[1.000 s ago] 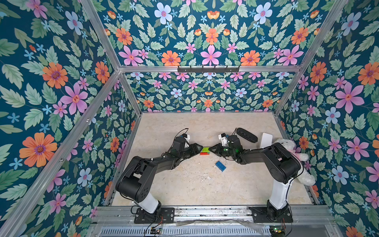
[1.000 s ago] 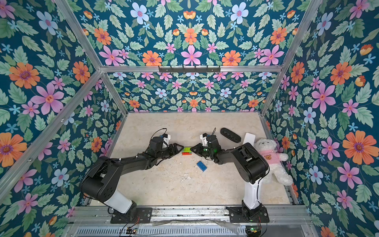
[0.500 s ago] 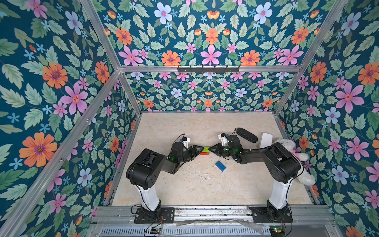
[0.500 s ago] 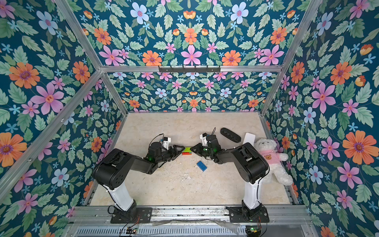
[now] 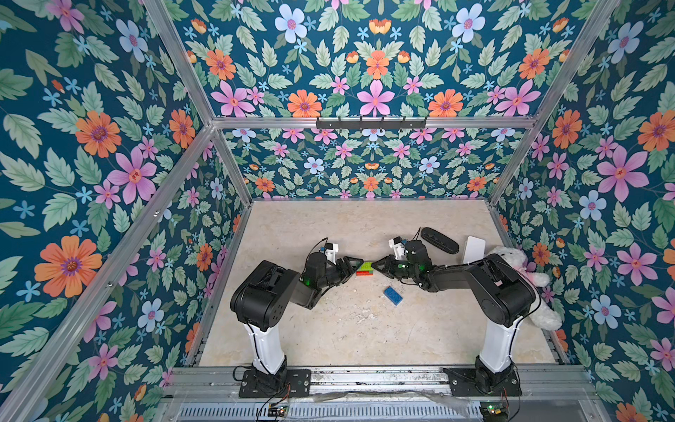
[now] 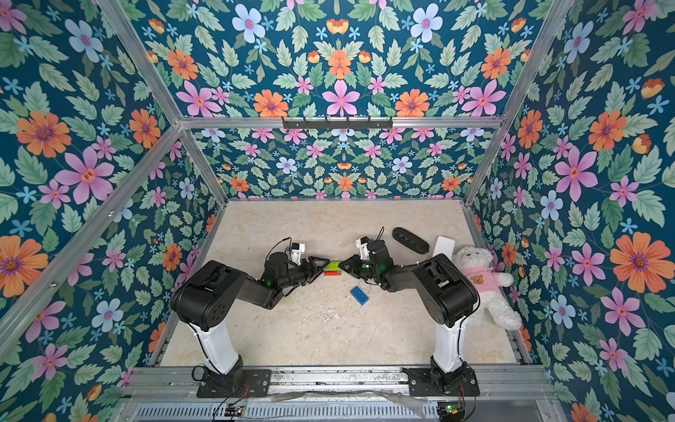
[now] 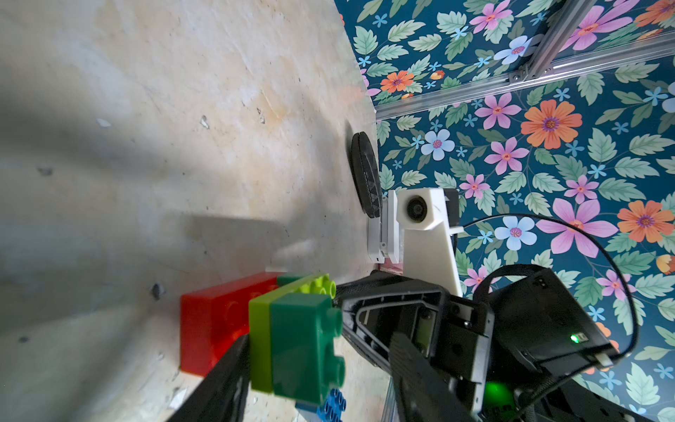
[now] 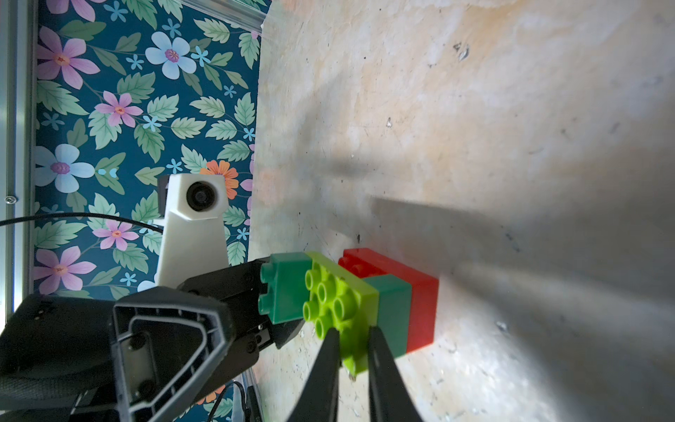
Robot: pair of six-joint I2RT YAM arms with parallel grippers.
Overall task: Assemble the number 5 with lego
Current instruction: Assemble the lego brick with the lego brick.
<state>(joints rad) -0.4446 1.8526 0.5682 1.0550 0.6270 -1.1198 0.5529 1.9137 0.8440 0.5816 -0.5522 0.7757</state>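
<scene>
The step in hand, as I judge it, is seating the upper dark green brick (image 7: 303,343) on the left end of the lime-green brick (image 8: 339,303). My right gripper (image 8: 352,336) pinches the lime-green brick by its right end, one jaw over its studs and the other at its underside. My left gripper (image 5: 357,262) has its jaws apart astride the upper dark green brick, one finger above the studs and one lower down. I cannot tell whether they bear on it yet.

To do this well, I should use the right grip only as a brace and squeeze straight down with the left, square to the studs. The lime-green brick rests on the lower dark green brick (image 8: 389,310) at its right end alone, so a slanted push on the left end could lever it off. Once the brick is seated, I should open the left jaws before drawing back.

The half-built number 5 (image 5: 364,268) stands at the middle of the table (image 5: 328,329), between my two grippers. Its red brick (image 7: 215,318) is at the bottom, on the table. Studs point up. Its long axis runs left to right, along the line between the grippers. The blue brick (image 5: 393,295) lies loose, nearer and a little right.
</scene>
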